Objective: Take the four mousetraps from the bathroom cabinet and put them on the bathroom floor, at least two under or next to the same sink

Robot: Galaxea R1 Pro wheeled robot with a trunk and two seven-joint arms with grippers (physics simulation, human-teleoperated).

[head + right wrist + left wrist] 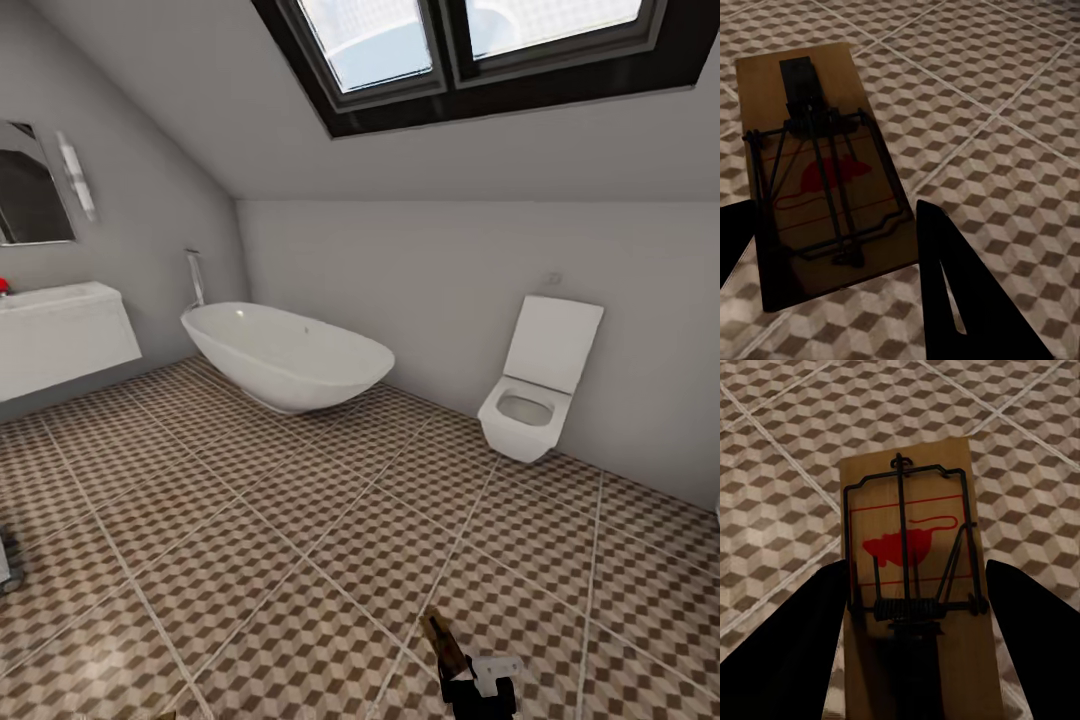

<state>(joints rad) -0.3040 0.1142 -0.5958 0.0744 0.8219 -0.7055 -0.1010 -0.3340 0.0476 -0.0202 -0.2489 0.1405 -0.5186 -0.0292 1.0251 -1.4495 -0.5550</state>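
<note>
Each gripper grasps a mousetrap (pixel 911 577) (pixel 817 169) above the bathroom floor (pixel 300 540). The sink (pixel 60 330) sits far left — release here and neither lands beside it.

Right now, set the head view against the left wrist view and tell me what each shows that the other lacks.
Head view alone: the white bathtub, the toilet, the sink with its vanity, the skylight, and the right end effector holding a mousetrap low over the tiles. Left wrist view alone: another mousetrap up close, red mouse print and wire spring legible, between the left end effector fingers. Both share the cube-patterned bathroom floor.
</note>
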